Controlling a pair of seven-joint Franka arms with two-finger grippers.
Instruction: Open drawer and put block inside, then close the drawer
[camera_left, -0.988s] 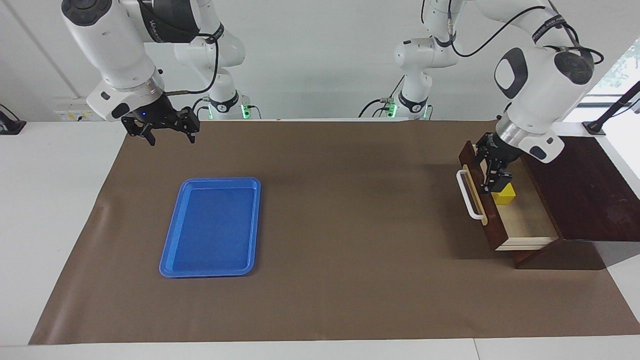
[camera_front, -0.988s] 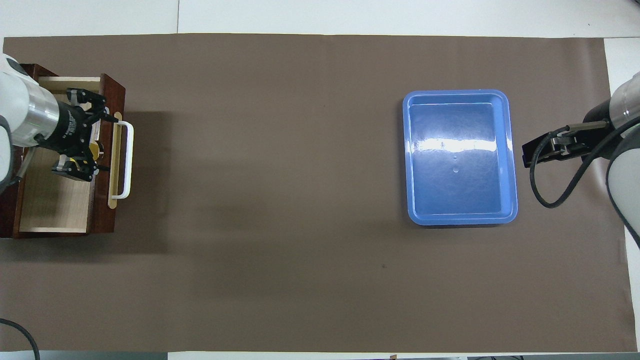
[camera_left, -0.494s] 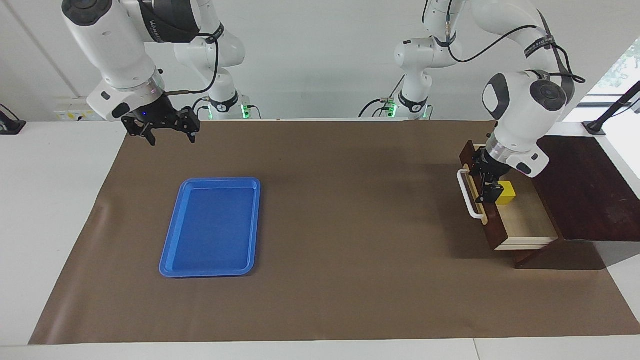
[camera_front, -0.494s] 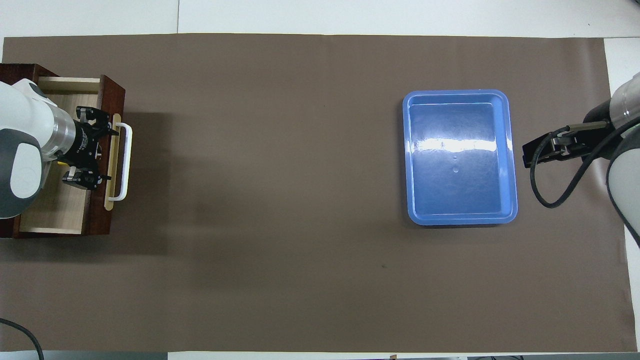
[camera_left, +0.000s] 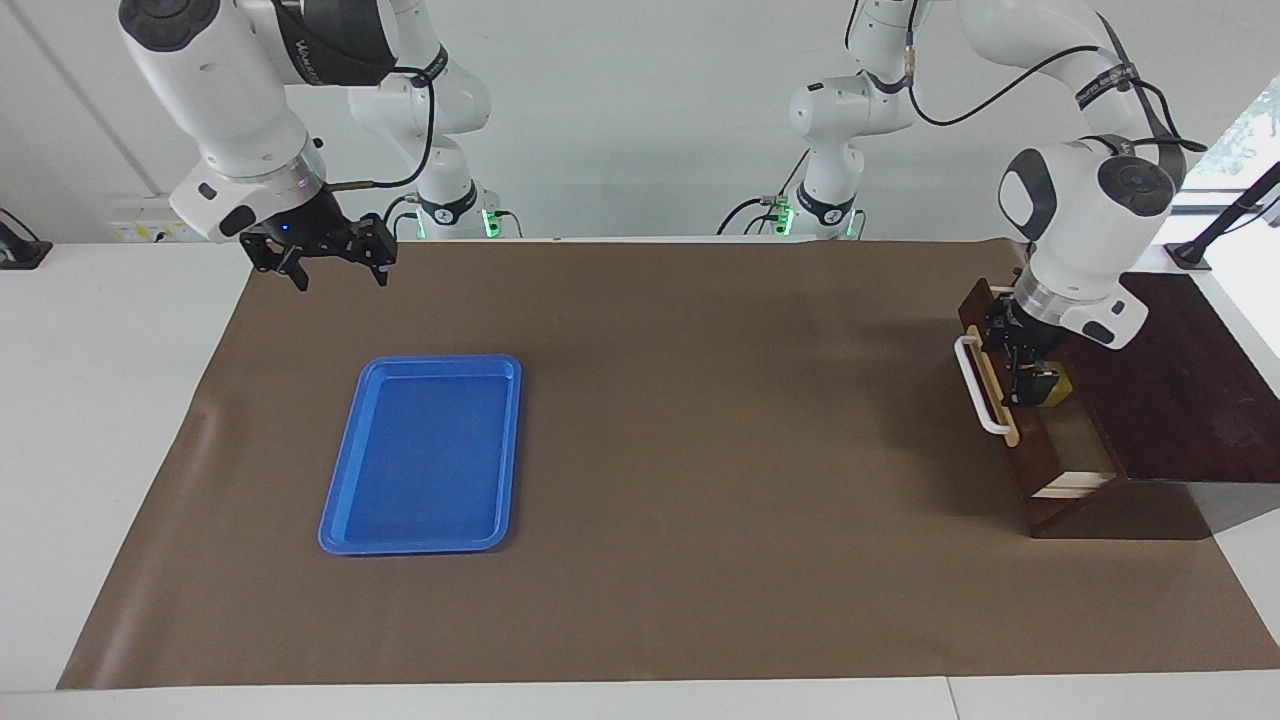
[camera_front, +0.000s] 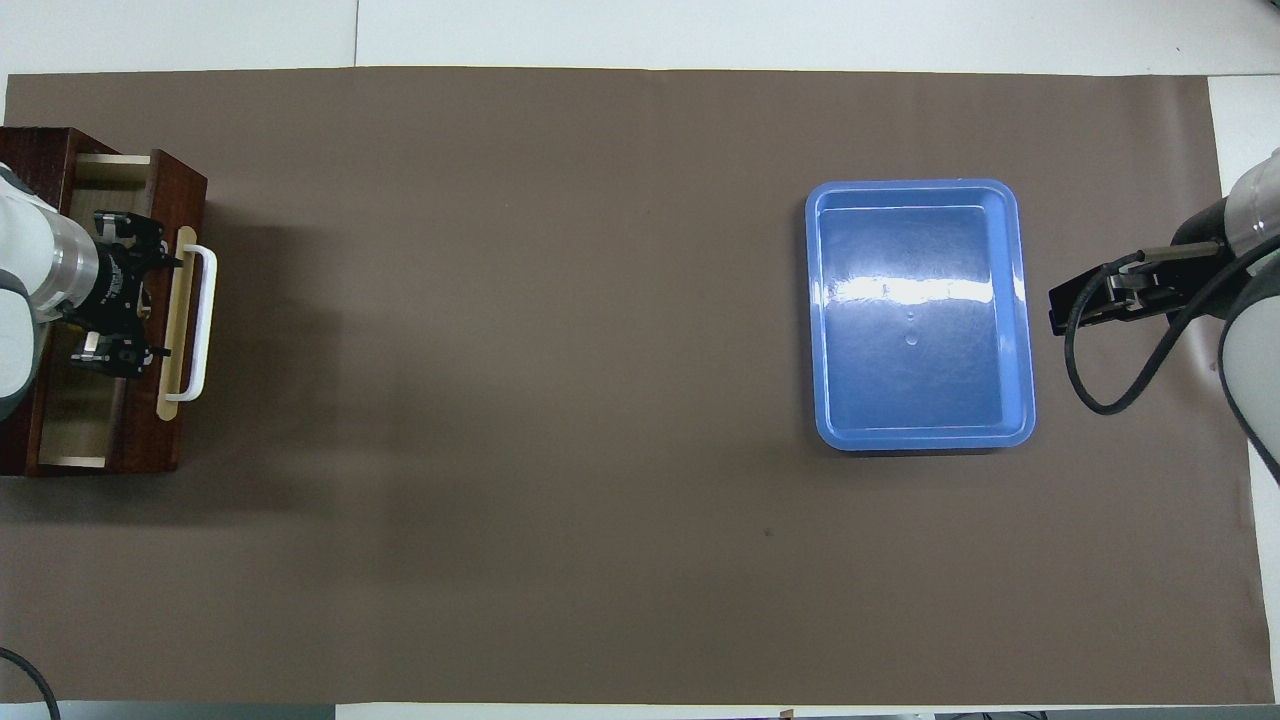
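Note:
The dark brown drawer (camera_left: 1032, 452) with its white bar handle (camera_left: 978, 386) stands partly open from the cabinet (camera_left: 1170, 380) at the left arm's end of the table. The yellow block (camera_left: 1058, 389) lies inside it on the pale wood, mostly covered by my left gripper (camera_left: 1018, 358). That gripper is open and empty, low against the outside of the drawer's front panel. In the overhead view the left gripper (camera_front: 116, 292) hides the block, beside the handle (camera_front: 200, 320). My right gripper (camera_left: 335, 268) waits open and empty in the air.
A flat blue tray (camera_left: 420, 455) lies toward the right arm's end of the table, also in the overhead view (camera_front: 1015, 300). A brown mat (camera_left: 700, 450) covers the table. The right gripper (camera_front: 1075, 305) hangs beside the tray.
The drawer has slid well back into the cabinet, showing much less of its inside. My left gripper moved with it toward the cabinet. The right arm has not moved.

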